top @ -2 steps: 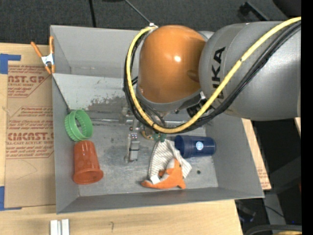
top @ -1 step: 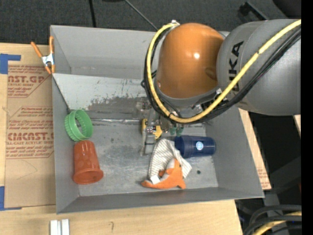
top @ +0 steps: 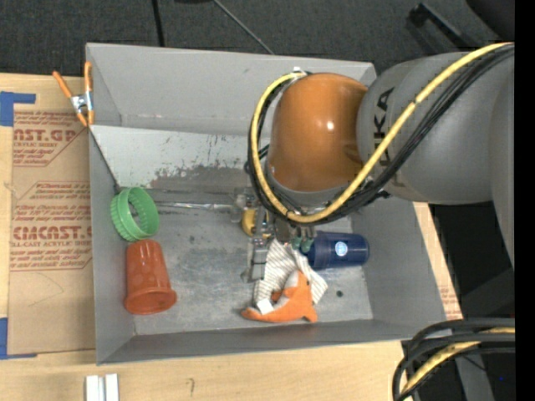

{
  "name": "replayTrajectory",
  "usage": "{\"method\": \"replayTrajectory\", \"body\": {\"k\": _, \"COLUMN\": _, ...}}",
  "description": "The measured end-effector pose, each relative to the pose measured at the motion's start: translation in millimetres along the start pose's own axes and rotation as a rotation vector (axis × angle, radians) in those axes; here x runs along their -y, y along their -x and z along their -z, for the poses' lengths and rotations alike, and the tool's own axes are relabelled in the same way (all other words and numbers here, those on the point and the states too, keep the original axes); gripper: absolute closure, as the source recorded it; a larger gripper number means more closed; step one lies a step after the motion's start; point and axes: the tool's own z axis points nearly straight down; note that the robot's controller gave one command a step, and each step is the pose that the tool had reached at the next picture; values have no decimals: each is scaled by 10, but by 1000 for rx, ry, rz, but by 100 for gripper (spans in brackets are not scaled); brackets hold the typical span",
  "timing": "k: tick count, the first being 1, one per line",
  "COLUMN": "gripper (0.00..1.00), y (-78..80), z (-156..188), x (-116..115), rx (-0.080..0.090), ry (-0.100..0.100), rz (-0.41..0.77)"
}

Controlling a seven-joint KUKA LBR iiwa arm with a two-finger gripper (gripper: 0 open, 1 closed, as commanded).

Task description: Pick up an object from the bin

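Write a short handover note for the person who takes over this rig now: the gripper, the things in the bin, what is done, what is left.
Gripper: low in the grey bin, at the upper edge of a crumpled white cloth; no hold can be confirmed.
Things: an orange piece lies on the cloth near the front wall, a blue bottle lies just right of the gripper, and a green ring and an orange-red cup on its side lie far left.
Done: the arm is down in the bin.
Left: secure one thing and lift it out.

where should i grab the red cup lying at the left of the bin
Likely mid-body on the red cup, coming straight down from above and closing across its width: it lies on its side, its wider rim toward the bin's front wall, so its rounded flanks are exposed.
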Motion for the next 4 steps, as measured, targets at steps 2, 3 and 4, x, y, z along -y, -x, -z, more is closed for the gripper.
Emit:
{"method": "replayTrajectory", "body": {"k": 2, "gripper": 0, "y": -98, "z": 5, "x": 185, "rx": 10, "ry": 5, "rz": 66}}
{"method": "replayTrajectory", "body": {"k": 3, "gripper": 0, "y": 214, "z": -656, "x": 438, "rx": 3, "ry": 4, "rz": 277}}
{"method": "replayTrajectory", "body": {"k": 4, "gripper": 0, "y": 127, "z": -864, "x": 572, "rx": -6, "ry": 6, "rz": 237}}
